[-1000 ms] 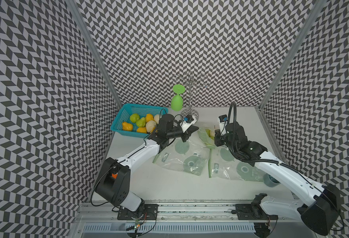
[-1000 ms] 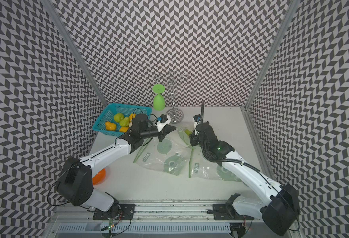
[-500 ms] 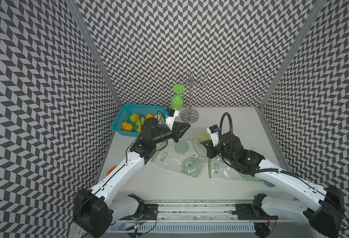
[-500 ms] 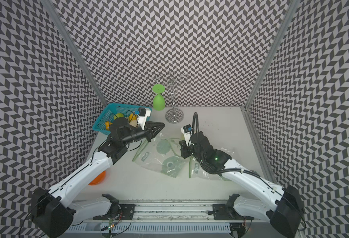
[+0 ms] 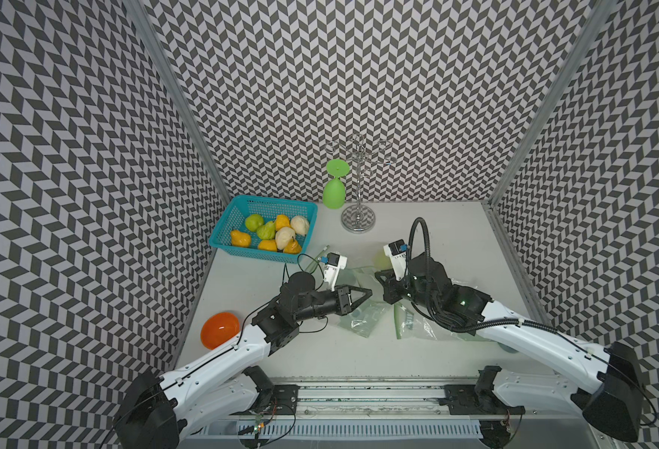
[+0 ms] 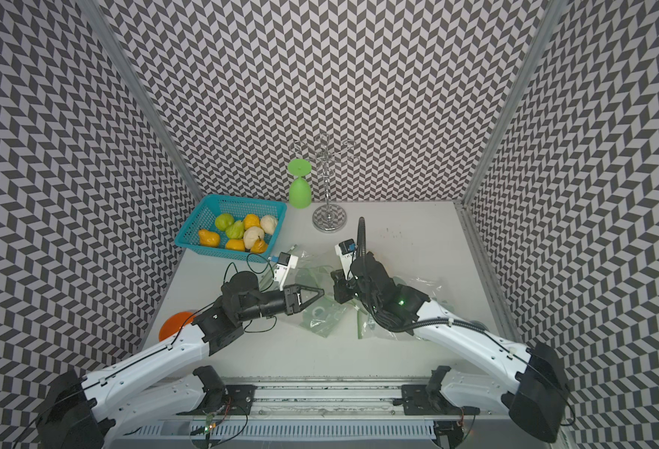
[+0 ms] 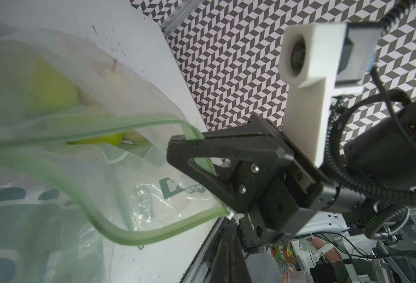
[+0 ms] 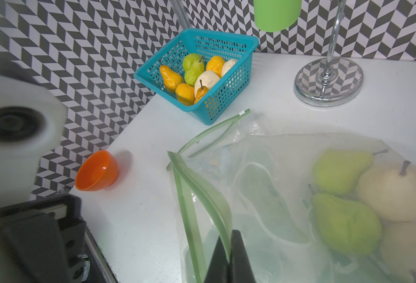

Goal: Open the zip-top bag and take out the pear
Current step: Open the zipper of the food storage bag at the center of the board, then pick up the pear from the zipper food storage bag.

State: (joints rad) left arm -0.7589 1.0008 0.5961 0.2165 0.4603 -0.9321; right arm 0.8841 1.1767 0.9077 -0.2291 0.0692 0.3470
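A clear zip-top bag with a green zip rim lies mid-table, also seen in a top view. Its mouth gapes. Green pears and a cream pear lie inside; one pear shows faintly in a top view. My right gripper is shut on the bag's upper rim, as the left wrist view shows. My left gripper hangs shut and empty just in front of the mouth.
A teal basket of several pears sits at the back left. An orange bowl stands near the left edge. A chrome rack carries an upturned green cup. More clear bag plastic lies under the grippers.
Both arms drew back from farther over the bags toward the table's front. The right gripper carried the bag's rim along and leftward. The left gripper now points at the right one.
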